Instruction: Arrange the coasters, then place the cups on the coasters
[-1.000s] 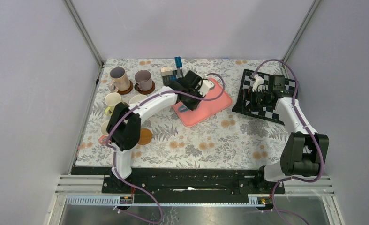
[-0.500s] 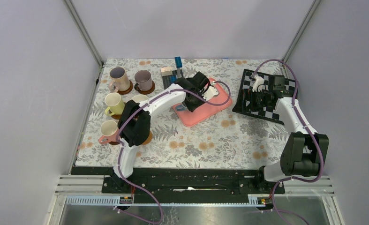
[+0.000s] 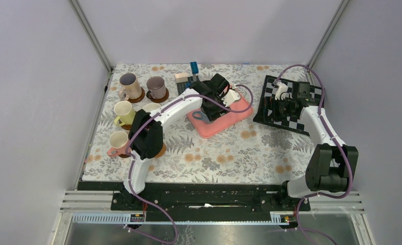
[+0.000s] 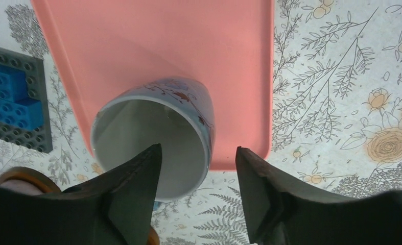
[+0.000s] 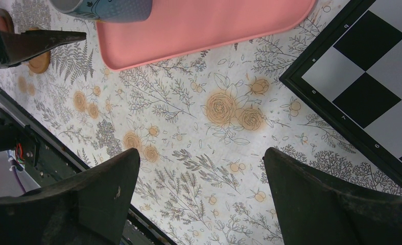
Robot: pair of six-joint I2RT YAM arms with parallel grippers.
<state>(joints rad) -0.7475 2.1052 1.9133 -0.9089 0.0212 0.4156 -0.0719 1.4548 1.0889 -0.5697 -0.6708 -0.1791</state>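
While the light blue cup [image 4: 183, 102] stands mouth up on the left end of the pink tray [image 4: 163, 41], the left hand [image 4: 197, 150] hangs over it with its fingers [image 4: 129, 196] apart. In the wrist view one finger crosses the open mouth and the other lies just outside the wall, so the cup's near wall sits between them. Whether either finger touches the cup cannot be told.

From above, the left arm [image 3: 173, 108] reaches forward and to the right. Its elbow is raised over the left side of the flowered surface [image 3: 224, 153], its forearm is stretched toward the tray and its wrist is bent downward.

Beside the elbow an orange-brown coaster [image 3: 160, 149] peeks out, with the salmon cup [image 3: 118, 142] just to its left. Farther back stand the yellow cup [image 3: 123, 112] and the white cup [image 3: 150, 107], which is half hidden by the forearm. At the far left, the pale pink cup [image 3: 129, 84] and the mauve cup [image 3: 156, 86] each sit on a dark brown coaster [image 3: 138, 95].

A blue block plate [image 4: 15, 102] lies just left of the tray.

The right arm [image 3: 318, 127] is folded at its elbow. The right hand [image 5: 201, 153] hangs by the near edge of the chessboard [image 5: 372, 76], its fingers spread wide and holding nothing.
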